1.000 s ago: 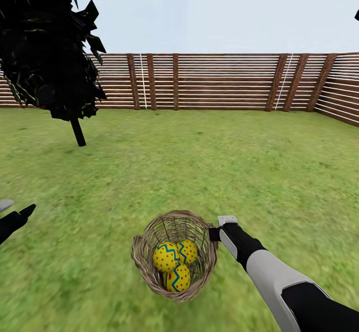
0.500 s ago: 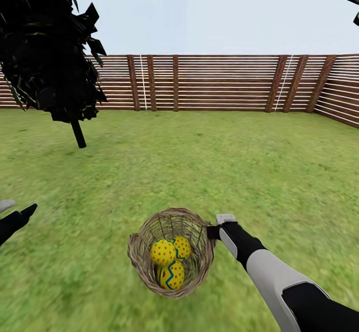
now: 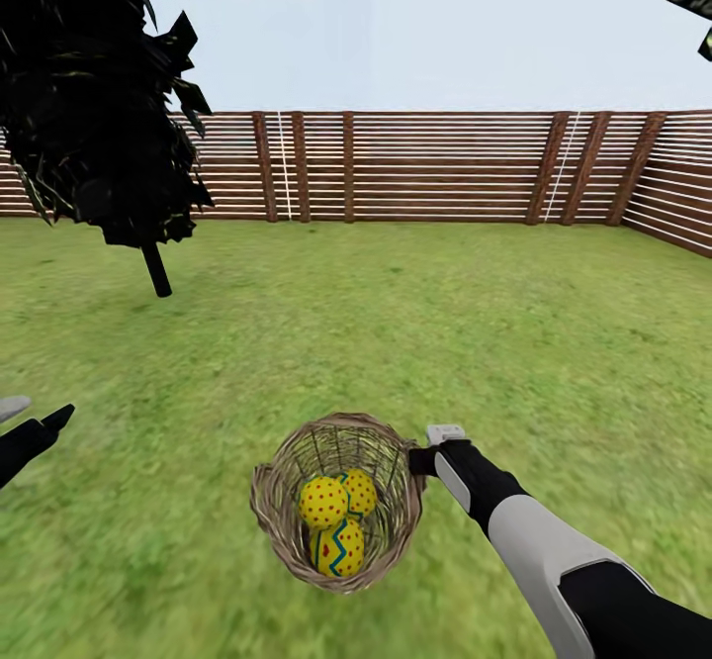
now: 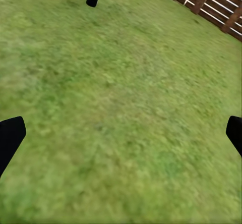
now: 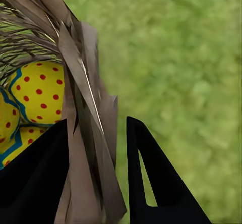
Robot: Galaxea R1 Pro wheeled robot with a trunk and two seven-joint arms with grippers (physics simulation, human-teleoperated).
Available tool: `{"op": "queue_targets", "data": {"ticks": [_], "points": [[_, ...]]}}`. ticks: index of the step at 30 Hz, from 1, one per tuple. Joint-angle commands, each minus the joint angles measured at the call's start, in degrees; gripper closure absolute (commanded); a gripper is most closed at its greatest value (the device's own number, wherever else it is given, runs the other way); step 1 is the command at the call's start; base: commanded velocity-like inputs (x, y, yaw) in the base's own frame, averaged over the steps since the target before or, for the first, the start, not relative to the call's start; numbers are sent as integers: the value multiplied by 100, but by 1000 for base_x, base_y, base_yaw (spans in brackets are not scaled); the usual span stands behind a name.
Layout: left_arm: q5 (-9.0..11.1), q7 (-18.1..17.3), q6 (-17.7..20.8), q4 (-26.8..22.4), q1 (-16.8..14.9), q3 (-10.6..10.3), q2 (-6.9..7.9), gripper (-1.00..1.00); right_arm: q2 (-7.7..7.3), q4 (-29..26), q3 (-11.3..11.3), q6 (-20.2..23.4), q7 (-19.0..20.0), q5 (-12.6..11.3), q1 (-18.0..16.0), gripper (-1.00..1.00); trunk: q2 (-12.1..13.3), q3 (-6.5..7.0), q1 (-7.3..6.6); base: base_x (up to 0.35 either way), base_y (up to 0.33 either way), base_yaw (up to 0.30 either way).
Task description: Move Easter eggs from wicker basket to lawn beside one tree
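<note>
The wicker basket (image 3: 336, 501) rim is clamped by the right gripper (image 3: 423, 461) at lower centre; three Easter eggs (image 3: 334, 520) are contained. The left gripper (image 4: 121, 138) is spread apart.

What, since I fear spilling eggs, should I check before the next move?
1. Right tool on basket rim: ok, one finger inside the wicker wall, one outside.
2. Three eggs in basket: ok.
3. Left tool free: ok, open over the lawn.
4. Basket level: cannot tell.
5. Tree within reach: not ok; the black trunk stands far off.
</note>
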Motion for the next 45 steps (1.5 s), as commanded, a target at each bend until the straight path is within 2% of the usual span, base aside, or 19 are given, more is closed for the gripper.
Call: {"op": "queue_targets", "data": {"ticks": [1, 24, 34, 45], "points": [[61, 49, 22, -8, -4, 1, 1, -100, -3, -13, 36, 24, -44, -87, -3, 100, 39, 13, -23, 0, 0, 0], [61, 57, 22, -8, -4, -16, -8, -100, -3, -13, 36, 24, -44, -87, -3, 100, 961, 426, -528, 0, 0, 0], [61, 63, 13, -10, -4, -43, -22, -100, -4, -13, 41, 24, -44, -87, -3, 100, 961, 426, -528, 0, 0, 10], [60, 57, 13, -9, -4, -43, -17, -100, -3, -13, 42, 24, -44, -87, -3, 100, 961, 426, -528, 0, 0, 266]]}}
